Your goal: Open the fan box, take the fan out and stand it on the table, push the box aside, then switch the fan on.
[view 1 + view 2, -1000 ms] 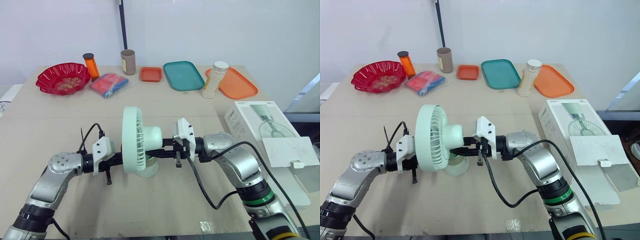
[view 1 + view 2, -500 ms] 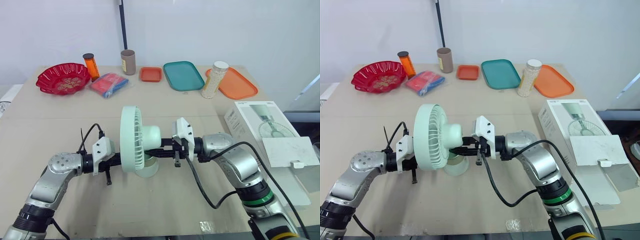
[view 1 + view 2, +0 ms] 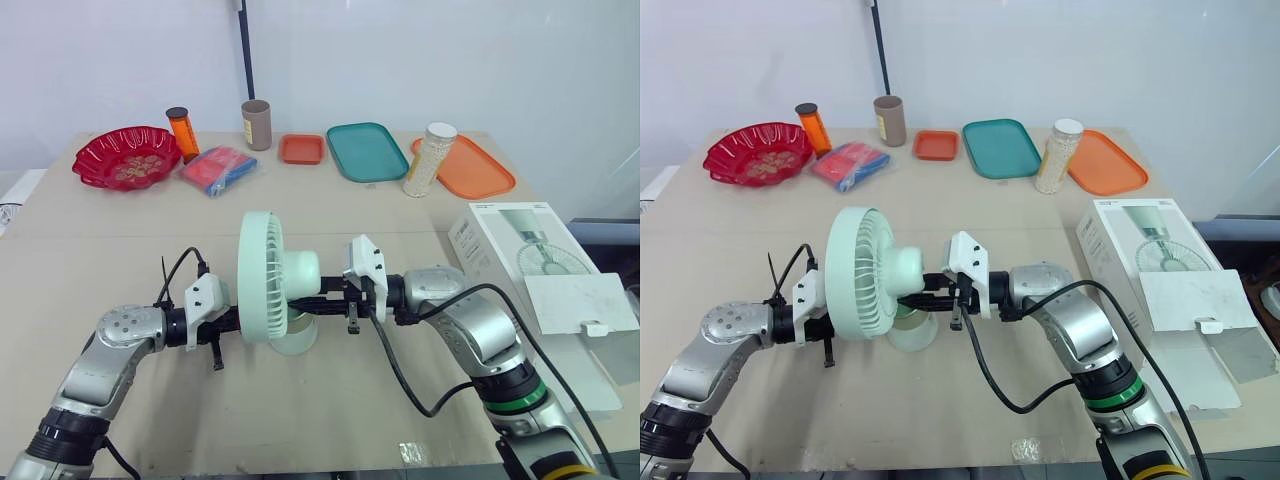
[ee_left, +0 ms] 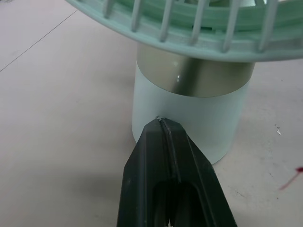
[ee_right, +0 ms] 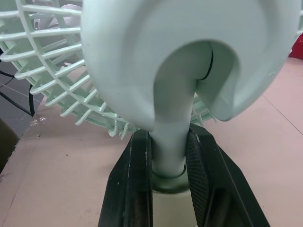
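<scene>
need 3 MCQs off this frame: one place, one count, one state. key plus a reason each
1. Where does the fan box lie?
A) at the table's right side
B) far left corner
C) centre, in front of the robot

2. How many trays line the far side?
A) two
B) three
C) five

3. What is the right end effector doing?
A) open, clear of everything
B) shut on the fan's neck
C) shut on the box flap

Key:
1 A, the box lies by the right edge, flap open.
2 B, small orange tray, teal tray, large orange tray.
3 B, its fingers press both sides of the neck.
</scene>
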